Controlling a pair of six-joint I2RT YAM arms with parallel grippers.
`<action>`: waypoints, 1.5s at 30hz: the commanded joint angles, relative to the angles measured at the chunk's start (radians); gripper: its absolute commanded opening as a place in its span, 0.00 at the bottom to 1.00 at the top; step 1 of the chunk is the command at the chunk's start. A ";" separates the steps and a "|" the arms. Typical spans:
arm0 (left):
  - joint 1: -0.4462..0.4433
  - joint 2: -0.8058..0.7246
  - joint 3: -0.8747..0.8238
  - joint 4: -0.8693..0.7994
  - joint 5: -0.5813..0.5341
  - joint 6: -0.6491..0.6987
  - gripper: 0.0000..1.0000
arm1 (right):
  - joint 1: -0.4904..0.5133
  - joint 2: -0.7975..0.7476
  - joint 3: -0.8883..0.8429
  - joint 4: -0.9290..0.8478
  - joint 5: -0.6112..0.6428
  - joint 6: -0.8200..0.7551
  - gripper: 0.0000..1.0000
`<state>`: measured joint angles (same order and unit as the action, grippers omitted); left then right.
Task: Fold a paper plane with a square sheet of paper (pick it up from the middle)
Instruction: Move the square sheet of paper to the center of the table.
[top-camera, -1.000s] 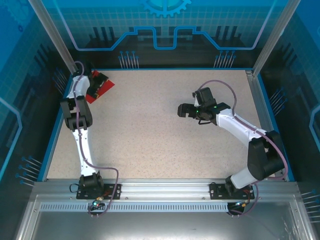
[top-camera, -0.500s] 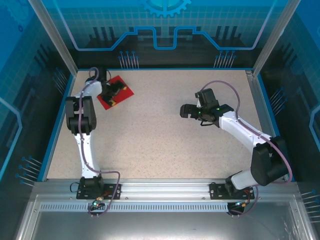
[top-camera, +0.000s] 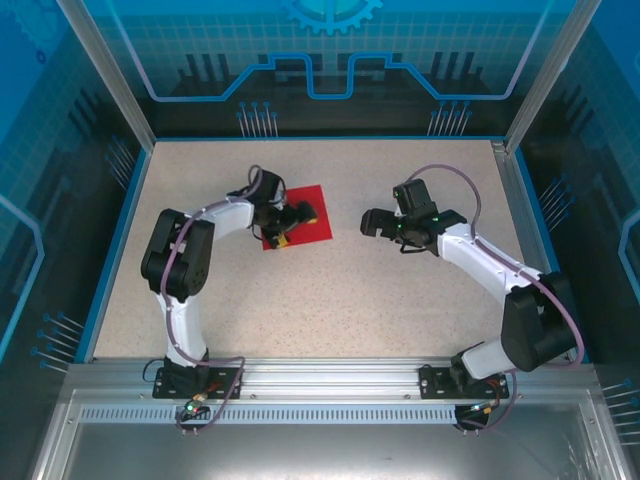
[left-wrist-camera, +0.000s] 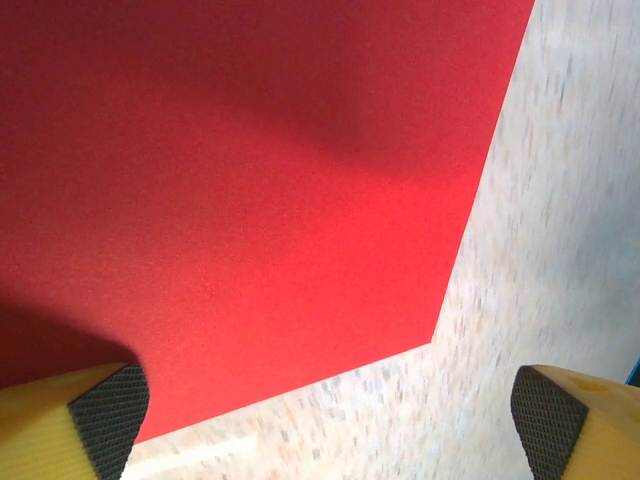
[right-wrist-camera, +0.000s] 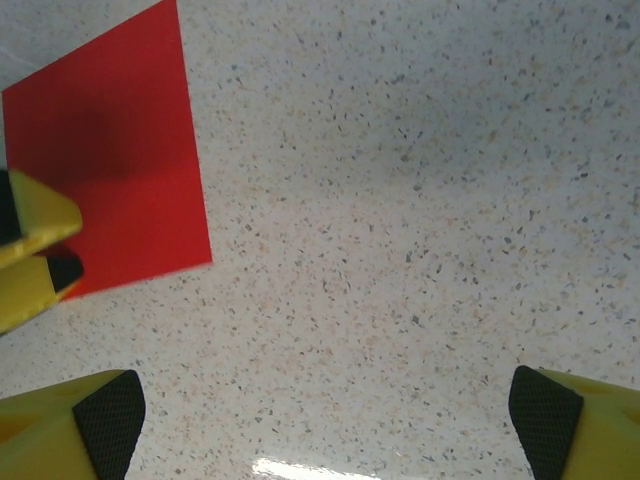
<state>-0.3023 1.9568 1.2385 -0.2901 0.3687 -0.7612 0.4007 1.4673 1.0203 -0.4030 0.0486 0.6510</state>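
The square sheet of paper (top-camera: 320, 226) is bright red and lies flat on the speckled table near the middle; no crease shows on it. My left gripper (top-camera: 296, 226) is low over it and open, one yellow fingertip (left-wrist-camera: 100, 415) at the sheet's edge and the other over the paper. Much of the left wrist view is taken up by the sheet (left-wrist-camera: 250, 170). My right gripper (top-camera: 366, 222) hovers open just right of the sheet with nothing between its fingers. In the right wrist view the sheet (right-wrist-camera: 120, 140) is at the upper left, beside the left gripper's yellow fingers (right-wrist-camera: 30, 250).
The speckled table (top-camera: 330, 300) is bounded by a blue rim and transparent walls. Both arm bases are bolted to the metal rail (top-camera: 320, 380) at the near edge.
My left arm has swung from the far-left corner toward the middle, and the red sheet has travelled with it under the open fingers. The right gripper has barely shifted.
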 joint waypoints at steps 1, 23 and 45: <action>-0.025 -0.071 -0.108 -0.001 0.013 -0.035 0.99 | 0.011 0.029 -0.016 0.019 -0.049 0.042 0.92; 0.105 -0.909 -0.614 0.114 -0.377 0.050 0.99 | 0.224 0.700 0.675 -0.139 -0.191 0.146 0.58; 0.116 -1.003 -0.751 0.284 -0.153 0.102 0.99 | 0.187 0.480 0.152 -0.182 -0.115 -0.067 0.55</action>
<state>-0.1860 0.9607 0.5098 -0.0669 0.1310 -0.6945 0.6113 1.9720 1.2922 -0.4973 -0.1078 0.6506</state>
